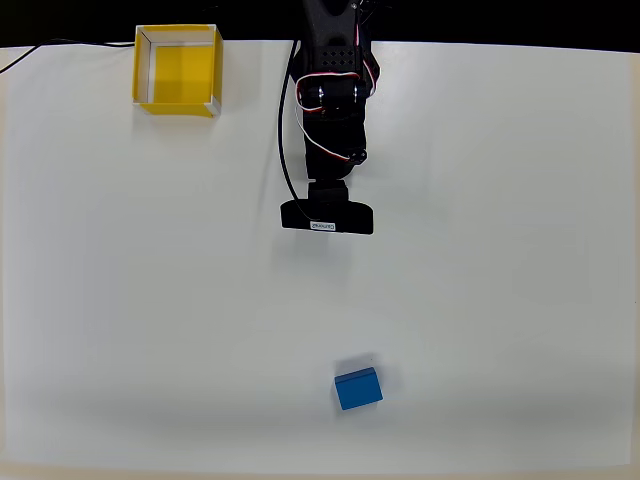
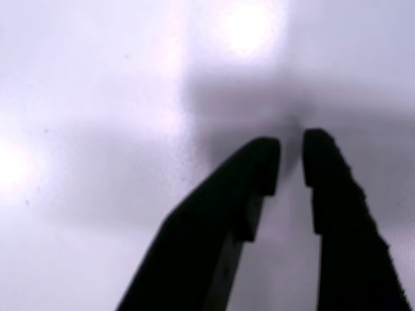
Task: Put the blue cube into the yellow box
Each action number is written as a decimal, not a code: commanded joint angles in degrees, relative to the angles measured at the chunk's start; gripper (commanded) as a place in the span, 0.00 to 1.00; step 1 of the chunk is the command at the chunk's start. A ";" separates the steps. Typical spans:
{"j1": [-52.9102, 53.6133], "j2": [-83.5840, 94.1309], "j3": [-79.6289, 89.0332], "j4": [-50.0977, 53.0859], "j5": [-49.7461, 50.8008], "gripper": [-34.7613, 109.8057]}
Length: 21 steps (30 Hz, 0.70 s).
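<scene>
Nothing done yet, judged from the layout. The white bench [image 1: 520, 250] is seen from overhead, with the arm [image 1: 330, 90] entering from the top edge and reaching toward the middle. The box [image 1: 177, 70] sits at the top left of the overhead view, near the bench's far edge, open top up, nothing seen inside. The cube [image 1: 357, 388] rests on the bench low in the overhead view, slightly right of centre, well apart from the box and from the arm. The tool [image 2: 290, 159] is seen in the wrist view over bare bench: jaws nearly pressed together, a thin gap between the tips, nothing pinched. Left to do, as judged: the jaws are to be spread, the cube reached and gripped, carried across to the box and dropped in.
</scene>
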 commanded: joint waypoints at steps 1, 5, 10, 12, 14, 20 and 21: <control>1.05 1.41 1.49 0.97 2.11 0.24; 1.05 1.41 1.49 0.97 2.11 0.24; 1.05 1.41 1.49 0.97 2.11 0.24; 1.05 1.41 1.49 0.97 1.93 0.24; 0.70 1.41 1.49 0.97 1.85 0.24; 0.26 0.97 1.05 -3.25 0.26 0.24; 0.26 -0.18 0.35 -5.45 0.44 0.24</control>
